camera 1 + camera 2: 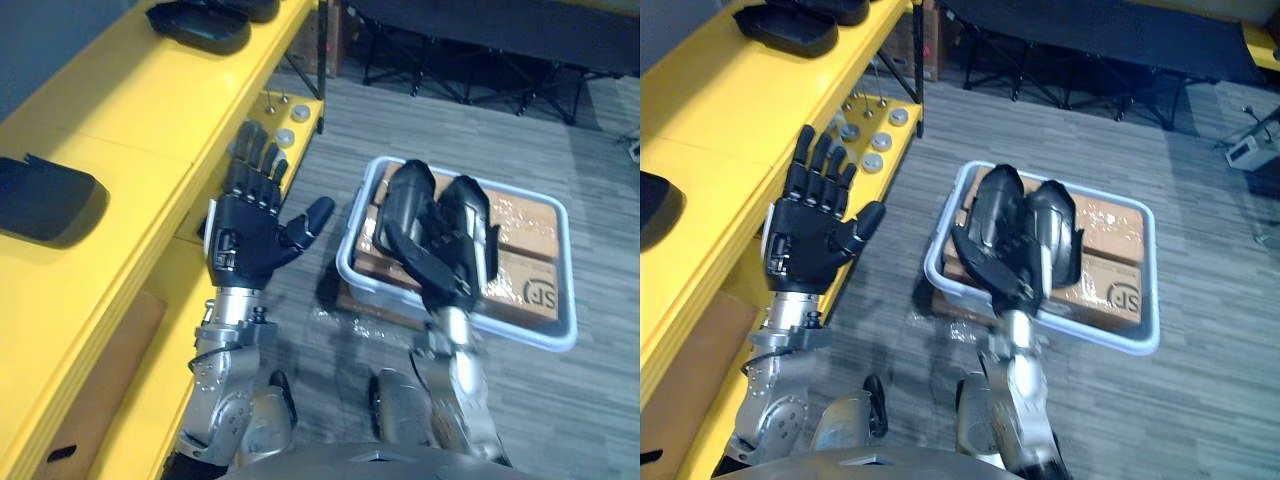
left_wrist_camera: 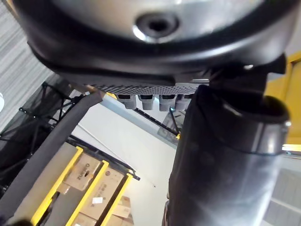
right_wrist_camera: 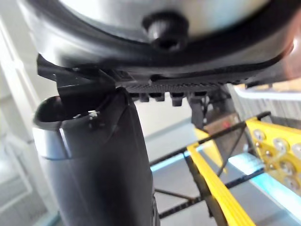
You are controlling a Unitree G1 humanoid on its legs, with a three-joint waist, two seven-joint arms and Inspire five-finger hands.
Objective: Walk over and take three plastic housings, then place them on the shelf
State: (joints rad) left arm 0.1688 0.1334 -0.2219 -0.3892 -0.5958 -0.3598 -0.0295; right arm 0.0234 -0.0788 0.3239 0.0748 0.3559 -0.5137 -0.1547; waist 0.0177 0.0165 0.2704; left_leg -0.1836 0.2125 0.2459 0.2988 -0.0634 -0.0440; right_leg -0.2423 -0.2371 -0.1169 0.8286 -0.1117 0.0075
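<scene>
**Both my hands empty, housings in bin and on shelf**

From my head I see my left hand point(image 1: 245, 245) raised beside the yellow shelf point(image 1: 150, 120), palm towards me, fingers spread straight, holding nothing. My right hand point(image 1: 440, 270) stands in front of the white bin point(image 1: 345, 258) on the floor. Two black housings point(image 1: 410, 195) lean side by side in that bin on cardboard boxes point(image 1: 525, 225). My dark fingers merge with them there, so I cannot tell from above whether I touch one.

My right wrist view shows more: my thumb point(image 3: 94, 155) is straight, the finger roots run straight on, and nothing lies between them.

On the shelf, one housing point(image 1: 45, 195) lies near me, cut off at the edge in the right eye view. More point(image 1: 200, 25) lie at the far end, partly out of frame. Small silver discs point(image 1: 870, 150) sit on a lower ledge.
</scene>
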